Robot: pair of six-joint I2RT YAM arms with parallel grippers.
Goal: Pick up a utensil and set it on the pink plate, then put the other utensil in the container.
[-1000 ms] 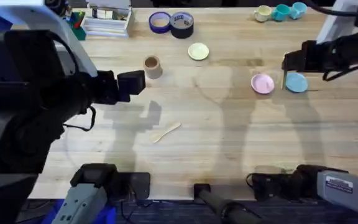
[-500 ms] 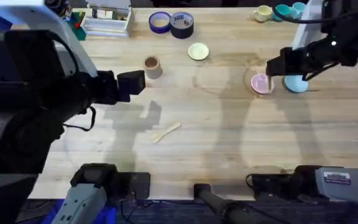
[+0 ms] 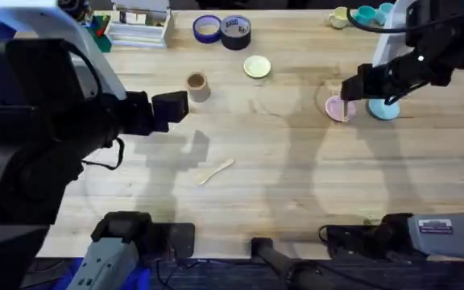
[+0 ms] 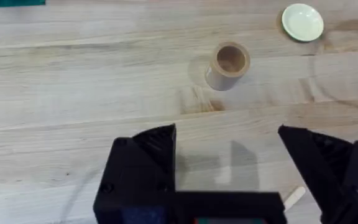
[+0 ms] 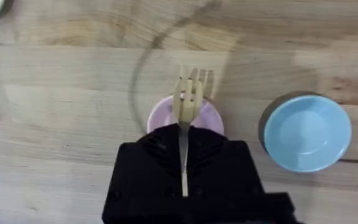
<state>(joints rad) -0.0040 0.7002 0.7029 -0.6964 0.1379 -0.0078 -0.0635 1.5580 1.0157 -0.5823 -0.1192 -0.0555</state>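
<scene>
pink plate [image 5: 210,118] half behind right gripper [image 5: 184,146]

- It looks like a robot lab or workshop.
- A pale wooden worktable [image 3: 296,169] carries tape rolls [image 3: 222,30], and robot arm bases are mounted at its edge.

A: The overhead camera looks down and forward across the whole tabletop [image 3: 296,185].

B: The right wrist camera hangs close over the pink plate [image 5: 207,118] near the right edge; overhead shares that plate [image 3: 334,107].
</scene>
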